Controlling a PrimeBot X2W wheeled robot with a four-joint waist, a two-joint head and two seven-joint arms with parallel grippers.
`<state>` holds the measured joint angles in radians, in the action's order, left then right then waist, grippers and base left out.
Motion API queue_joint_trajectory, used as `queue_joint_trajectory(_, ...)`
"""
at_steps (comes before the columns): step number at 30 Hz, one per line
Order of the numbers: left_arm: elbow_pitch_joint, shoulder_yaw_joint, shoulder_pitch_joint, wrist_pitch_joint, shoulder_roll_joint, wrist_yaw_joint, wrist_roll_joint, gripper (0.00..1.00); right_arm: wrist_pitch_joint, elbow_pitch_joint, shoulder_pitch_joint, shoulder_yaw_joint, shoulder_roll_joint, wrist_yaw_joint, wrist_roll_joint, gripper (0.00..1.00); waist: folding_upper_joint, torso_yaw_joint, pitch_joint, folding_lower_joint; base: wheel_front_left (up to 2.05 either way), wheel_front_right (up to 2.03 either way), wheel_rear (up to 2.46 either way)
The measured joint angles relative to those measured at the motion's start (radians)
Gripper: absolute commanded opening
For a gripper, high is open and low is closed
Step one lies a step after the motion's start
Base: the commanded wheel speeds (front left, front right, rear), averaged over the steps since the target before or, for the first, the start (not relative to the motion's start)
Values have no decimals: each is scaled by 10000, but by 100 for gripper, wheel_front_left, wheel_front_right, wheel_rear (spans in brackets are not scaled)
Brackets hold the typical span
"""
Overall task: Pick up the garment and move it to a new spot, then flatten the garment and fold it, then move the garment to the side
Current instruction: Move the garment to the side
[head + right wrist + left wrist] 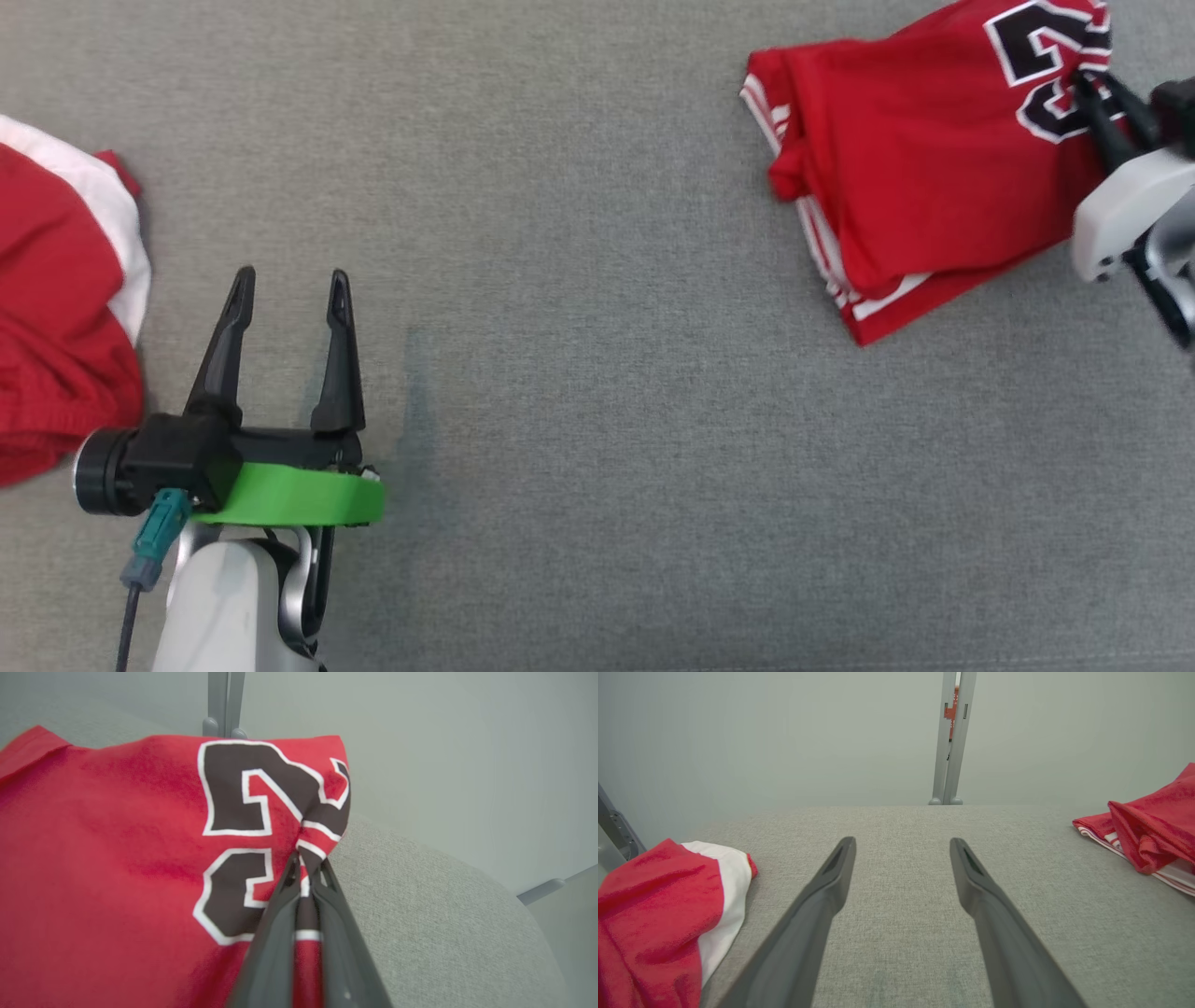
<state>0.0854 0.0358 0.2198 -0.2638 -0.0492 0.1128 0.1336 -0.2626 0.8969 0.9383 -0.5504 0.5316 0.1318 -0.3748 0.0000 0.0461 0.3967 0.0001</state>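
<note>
**Item 1. Right jaws.** Clenched on a pinch of red cloth. The two dark fingers [275,952] are pressed together, with the fabric puckered between their tips at the black numeral [233,793].

**Item 2. Garment [915,177].** A red jersey with white-striped trim, at the far right of the grey surface [597,373]. It lies doubled over in layers, bunched a little along its left edge. Its gripped right part is lifted clear of the surface.

**Item 3. Left jaws.** Released. The fingers [224,345] are spread wide with nothing between them, over bare surface and well apart from the jersey.

**Item 4. Second garment [56,308].** Red and white, crumpled at the left edge and untouched.

**Status, as judged.** A grip is taken and the carry has begun. The layered lie suggests the folding may be done, leaving the move to the side. If this is instead the opening pick-up, then relocating, flattening, folding and setting aside all remain. The pictures do not settle which.
</note>
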Motion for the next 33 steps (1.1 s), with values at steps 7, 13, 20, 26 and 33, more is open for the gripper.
queue_joint_trajectory(7, -253, 17, 565, 0, -238, 58, -336, 100, 0, -90, 953, -420, 1607, 0, -401, 0, 0, -777, 1112, 0, 0, 0, 0)
queue_joint_trajectory(13, -523, -2, 708, 0, -479, 90, -545, 100, 69, -12, 1657, -763, 2621, 0, -882, 0, 0, -1476, 1799, 0, 0, 0, 0)
queue_joint_trajectory(20, -763, -48, 697, -2, -729, 104, -581, 100, 326, 215, 2423, -1329, 3233, 0, -1267, 0, 0, -2021, 2368, 1, 0, 0, 0)
queue_joint_trajectory(26, -1018, -50, 674, -12, -777, 104, -650, 100, 364, 686, 3090, -1693, 3235, 0, -1384, 6, 0, -2155, 2681, 0, 0, 0, 0)
queue_joint_trajectory(33, -1058, -17, 683, -13, -715, 102, -671, 100, 104, 1647, 3934, -1661, 3072, 0, -665, 100, 1, -2056, 2714, 0, 0, 0, 0)
